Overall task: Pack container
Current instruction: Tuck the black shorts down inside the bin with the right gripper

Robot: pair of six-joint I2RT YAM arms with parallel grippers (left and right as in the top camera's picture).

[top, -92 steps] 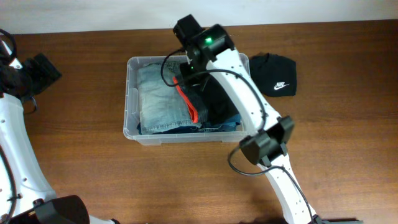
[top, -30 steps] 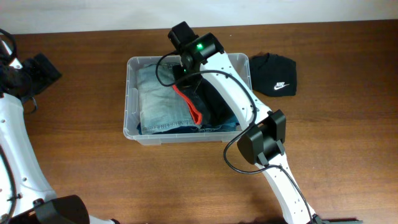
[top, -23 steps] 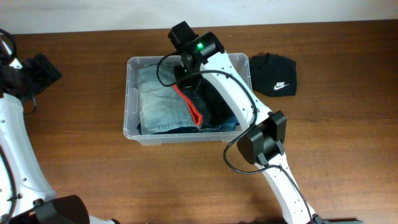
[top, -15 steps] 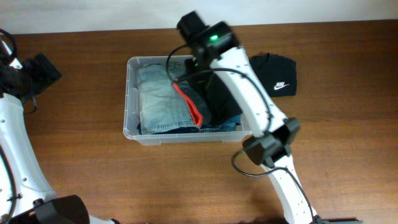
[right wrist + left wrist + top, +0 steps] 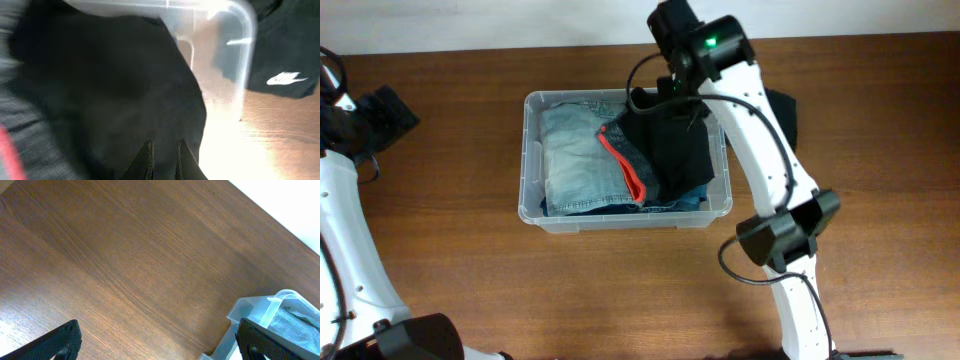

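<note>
Black cloth (image 5: 672, 160) fills the container's (image 5: 620, 220) three-o'clock half beneath my right gripper (image 5: 165, 150), clenched or grasping I cannot tell; next, I judge, the Nike-marked piece (image 5: 282, 80) beyond needs fetching.

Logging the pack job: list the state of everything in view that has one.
container: upright, open-topped, partly filled with clothes.
jeans: folded, lying in the container's left part.
black garment: loosely draped in the container's right part.
black Nike item: on the table, outside the container.
left gripper: open, empty.
right gripper: above the black garment, fingers close together, grip unclear.
</note>
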